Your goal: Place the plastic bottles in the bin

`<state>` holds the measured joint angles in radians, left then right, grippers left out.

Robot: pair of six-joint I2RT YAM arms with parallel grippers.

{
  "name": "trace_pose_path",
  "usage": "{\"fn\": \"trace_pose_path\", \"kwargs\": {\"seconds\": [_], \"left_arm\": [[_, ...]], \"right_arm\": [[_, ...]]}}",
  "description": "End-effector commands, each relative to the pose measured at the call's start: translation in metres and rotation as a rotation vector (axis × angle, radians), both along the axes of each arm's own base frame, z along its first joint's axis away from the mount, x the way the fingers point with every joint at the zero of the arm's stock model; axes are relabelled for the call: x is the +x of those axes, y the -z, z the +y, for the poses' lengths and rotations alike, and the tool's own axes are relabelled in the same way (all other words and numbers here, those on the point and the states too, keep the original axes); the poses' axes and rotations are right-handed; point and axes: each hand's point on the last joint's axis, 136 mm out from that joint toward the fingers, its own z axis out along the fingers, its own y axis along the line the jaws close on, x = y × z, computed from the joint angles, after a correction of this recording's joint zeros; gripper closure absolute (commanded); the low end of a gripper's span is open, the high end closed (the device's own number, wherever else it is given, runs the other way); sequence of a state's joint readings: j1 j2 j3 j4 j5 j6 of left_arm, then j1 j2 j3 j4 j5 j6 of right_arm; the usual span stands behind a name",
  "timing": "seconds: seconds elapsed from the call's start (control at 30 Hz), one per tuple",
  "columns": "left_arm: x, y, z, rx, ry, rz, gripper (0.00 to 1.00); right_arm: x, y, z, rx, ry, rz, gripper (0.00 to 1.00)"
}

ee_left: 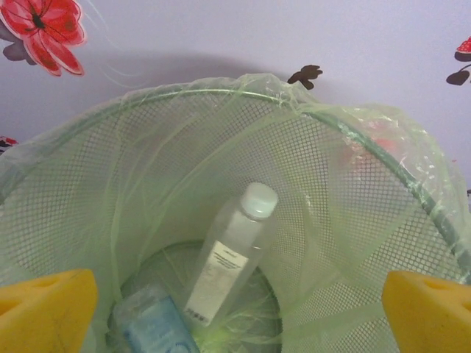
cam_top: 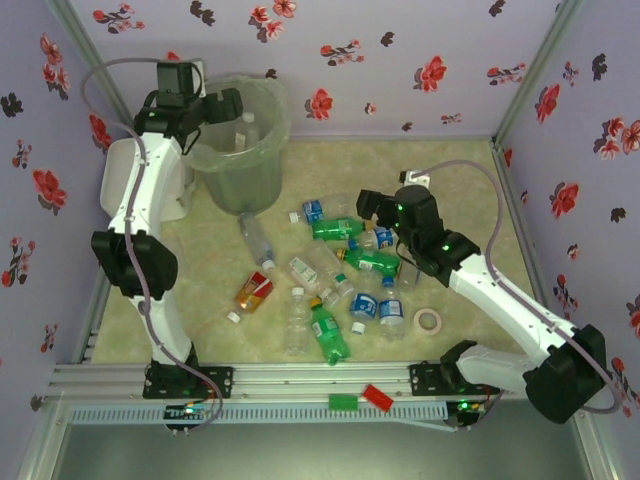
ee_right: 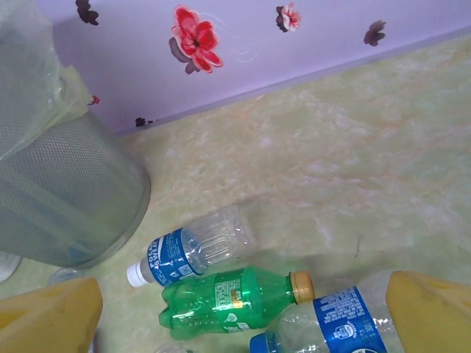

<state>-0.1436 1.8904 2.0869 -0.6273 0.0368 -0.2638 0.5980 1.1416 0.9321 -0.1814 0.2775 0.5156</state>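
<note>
The bin [cam_top: 240, 165] stands at the back left, lined with a clear bag. My left gripper [cam_top: 226, 104] hovers open over its rim [ee_left: 221, 92]; nothing sits between its yellow fingers [ee_left: 45, 310]. Inside the bin lie a clear white-labelled bottle [ee_left: 228, 265] and a blue-labelled one [ee_left: 154, 327]. Several plastic bottles lie loose mid-table, among them a green one [cam_top: 333, 228] and one with an orange-red label [cam_top: 253, 292]. My right gripper [cam_top: 372, 205] hangs open above a blue-labelled clear bottle [ee_right: 193, 254], a green bottle [ee_right: 232, 298] and another blue-labelled one [ee_right: 338, 323].
A tape roll [cam_top: 429, 321] lies right of the pile. A red block [cam_top: 378, 397] and a green block [cam_top: 343, 402] rest on the front rail. A white box [cam_top: 183, 190] stands left of the bin. Flowered walls close in the table.
</note>
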Motion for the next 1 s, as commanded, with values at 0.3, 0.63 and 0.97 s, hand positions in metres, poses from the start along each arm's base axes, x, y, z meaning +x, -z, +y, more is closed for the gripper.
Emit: {"fn": "trace_pose_path", "kwargs": {"seconds": [0.3, 0.63, 0.97], "left_arm": [[-0.105, -0.057, -0.002, -0.112, 0.044, -0.183, 0.00], [-0.219, 0.078, -0.011, -0.232, -0.018, 0.043, 0.00], [-0.287, 0.191, -0.015, -0.144, 0.022, 0.340, 0.00]], "right_arm": [[-0.006, 0.009, 0.008, -0.094, -0.097, 0.029, 0.00], [-0.010, 0.034, 0.006, -0.111, -0.100, 0.083, 0.00], [-0.022, 0.059, 0.019, 0.020, -0.136, 0.137, 0.00]]}}
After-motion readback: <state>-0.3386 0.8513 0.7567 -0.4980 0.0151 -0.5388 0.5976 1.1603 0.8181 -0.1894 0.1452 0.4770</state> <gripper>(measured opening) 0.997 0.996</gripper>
